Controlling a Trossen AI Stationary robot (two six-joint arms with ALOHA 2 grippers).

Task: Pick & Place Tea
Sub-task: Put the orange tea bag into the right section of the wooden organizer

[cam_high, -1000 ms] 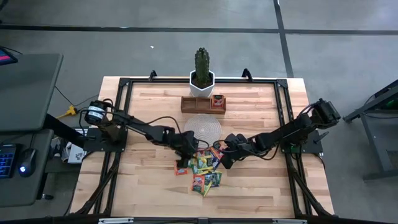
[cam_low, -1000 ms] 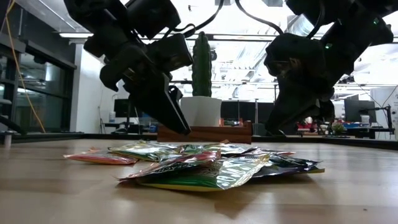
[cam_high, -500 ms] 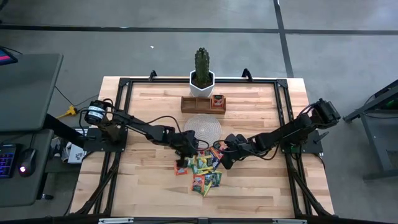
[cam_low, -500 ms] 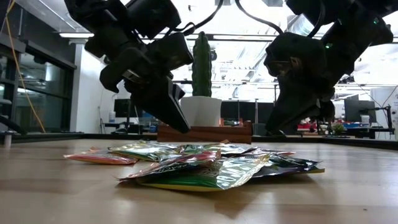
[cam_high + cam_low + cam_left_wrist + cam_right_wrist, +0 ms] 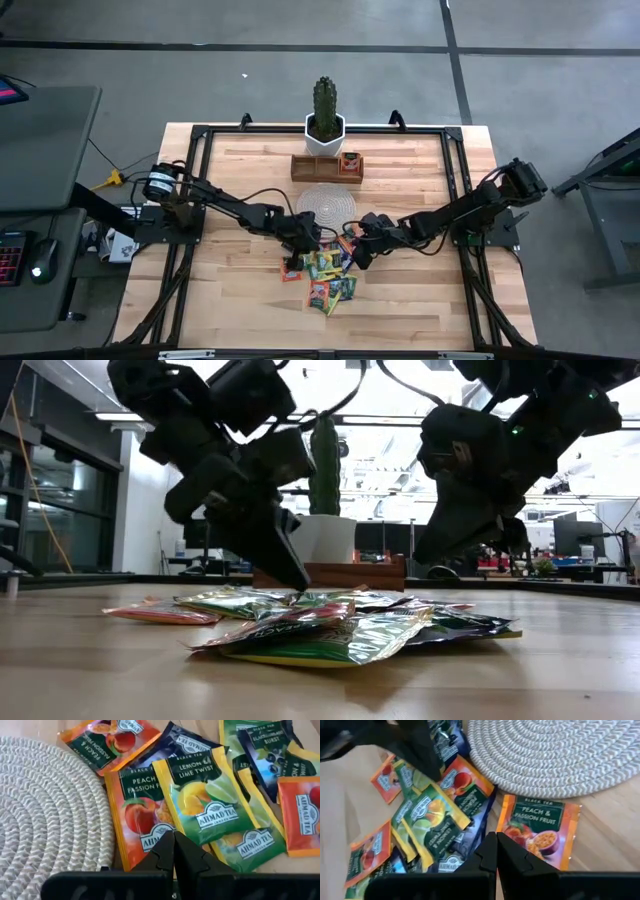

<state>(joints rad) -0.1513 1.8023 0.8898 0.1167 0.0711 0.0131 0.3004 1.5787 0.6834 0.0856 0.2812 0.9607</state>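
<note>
The tea, a heap of small foil sachets (image 5: 325,272) in orange, green, yellow and dark blue, lies on the wooden table just in front of the round woven mat (image 5: 327,205). My left gripper (image 5: 173,840) is shut, slanting down at the heap's left part, its tips over the line between a peach sachet (image 5: 137,815) and a lemon lime sachet (image 5: 205,800). My right gripper (image 5: 496,839) is also shut and hangs above the heap's right edge, beside a single peach sachet (image 5: 537,827). Nothing shows between either pair of fingers. My left gripper's shut fingertips (image 5: 298,582) come slanting down from the table's left to the top of the heap, at the peach sachet's edge (image 5: 150,837). I cannot tell whether they touch it. The sachets lie flat under them.
A brown wooden tray (image 5: 327,167) stands behind the mat, with a potted cactus (image 5: 324,115) at the far edge. A black frame (image 5: 200,180) runs around the tabletop. Bare wood shows near the front edge (image 5: 300,320).
My left gripper has shut its fingers over the heap with nothing between them. The sachets lie as they did.
</note>
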